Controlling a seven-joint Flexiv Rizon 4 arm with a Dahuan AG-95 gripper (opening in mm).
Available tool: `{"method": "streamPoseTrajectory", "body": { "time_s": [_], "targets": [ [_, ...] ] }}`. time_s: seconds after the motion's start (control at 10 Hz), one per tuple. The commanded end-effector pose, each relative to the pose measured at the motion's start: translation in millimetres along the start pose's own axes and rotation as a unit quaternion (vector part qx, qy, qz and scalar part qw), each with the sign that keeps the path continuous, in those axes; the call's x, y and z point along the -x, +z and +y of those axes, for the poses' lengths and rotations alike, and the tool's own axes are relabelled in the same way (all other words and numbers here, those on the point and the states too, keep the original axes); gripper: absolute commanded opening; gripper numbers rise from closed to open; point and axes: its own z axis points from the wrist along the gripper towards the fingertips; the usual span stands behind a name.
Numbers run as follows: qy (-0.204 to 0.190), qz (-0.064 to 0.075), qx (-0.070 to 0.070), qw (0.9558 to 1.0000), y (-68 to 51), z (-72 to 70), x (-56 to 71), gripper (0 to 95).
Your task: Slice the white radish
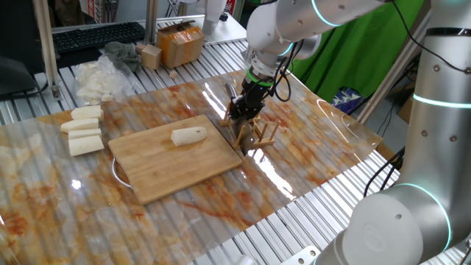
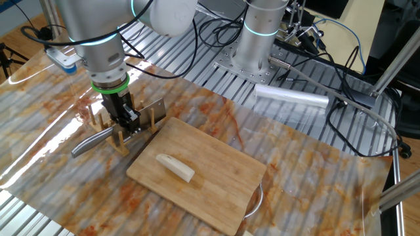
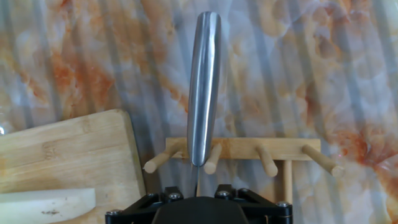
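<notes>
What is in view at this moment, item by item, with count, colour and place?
white radish: one, cream-white, lying on the cutting board.
cutting board: one, light wood, mid-table.
knife: one, metal handle, resting in the rack beside the board.
rack: one, wooden pegs, at the board's edge.
radish chunks: three, white, grouped on the table away from the board.
white scraps: one heap, on clear plastic.
cardboard box: one, brown, far edge.
keyboard: one, black, behind.
claw: one, black, over the knife at the rack.
</notes>
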Motion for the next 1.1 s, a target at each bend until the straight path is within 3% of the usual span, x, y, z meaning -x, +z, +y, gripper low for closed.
{"method": "streamPoseTrajectory", "body": {
  "time_s": [0.1,0.3,0.4,1.0,1.1],
  "targets": [
    [0.001,0.0,0.001,1.0,1.5,0.5,0.3,0.0],
    [0.005,-0.001,0.011,0.9999,1.6,1.4,0.3,0.0],
    [0.019,0.0,0.044,0.9989,1.4,5.9,0.4,0.0],
    [0.013,-0.009,0.026,0.9995,-5.3,12.5,0.6,0.0],
    [0.01,-0.012,0.014,0.9998,-6.8,13.3,0.6,0.0]
  ]
}}
